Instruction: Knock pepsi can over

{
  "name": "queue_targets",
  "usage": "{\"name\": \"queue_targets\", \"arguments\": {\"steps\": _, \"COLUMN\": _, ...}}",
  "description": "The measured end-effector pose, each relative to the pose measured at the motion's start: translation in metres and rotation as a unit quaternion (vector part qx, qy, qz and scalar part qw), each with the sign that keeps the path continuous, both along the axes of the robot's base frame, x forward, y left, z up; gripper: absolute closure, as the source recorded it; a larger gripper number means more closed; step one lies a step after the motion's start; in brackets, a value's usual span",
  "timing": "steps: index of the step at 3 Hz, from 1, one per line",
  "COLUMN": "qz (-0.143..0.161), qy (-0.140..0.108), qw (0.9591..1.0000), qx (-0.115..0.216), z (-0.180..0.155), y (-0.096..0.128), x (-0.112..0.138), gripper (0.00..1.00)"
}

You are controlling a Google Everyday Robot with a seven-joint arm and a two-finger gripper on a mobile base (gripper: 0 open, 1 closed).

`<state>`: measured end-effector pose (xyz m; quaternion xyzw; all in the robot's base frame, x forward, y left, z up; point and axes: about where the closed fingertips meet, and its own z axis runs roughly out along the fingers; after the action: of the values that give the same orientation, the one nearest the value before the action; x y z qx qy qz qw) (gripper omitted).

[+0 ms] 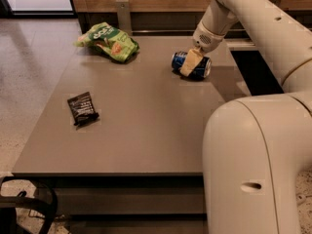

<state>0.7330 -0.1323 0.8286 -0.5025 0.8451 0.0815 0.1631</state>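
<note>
Three things lie on my gray tabletop [146, 126]. The pepsi can [177, 60] is at the far right part, lying on its side with its silver end to the right. My tool [190, 65] comes down from the white arm [253, 18] and touches the middle of the can. I cannot tell if the tool is wide or narrow. The green snack bag [109, 42] sits far left, well apart. The dark wrapper [83, 108] lies flat near the left edge.

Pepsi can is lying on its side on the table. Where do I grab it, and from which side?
Probably across the pepsi can mid-body, from above: it lies with ends pointing left and right, leaving curved sides front and back. The gripper sits at its middle.
</note>
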Motion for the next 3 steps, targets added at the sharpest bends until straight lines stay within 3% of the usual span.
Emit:
{"name": "queue_targets", "arguments": {"steps": 1, "qz": 0.000, "qy": 0.000, "qw": 1.0000, "qx": 0.000, "z": 0.0002, "y": 0.0000, "x": 0.0000, "gripper": 0.83}}
{"name": "queue_targets", "arguments": {"steps": 3, "qz": 0.001, "qy": 0.001, "qw": 1.0000, "qx": 0.000, "z": -0.0005, "y": 0.0015, "x": 0.0010, "gripper": 0.36}}
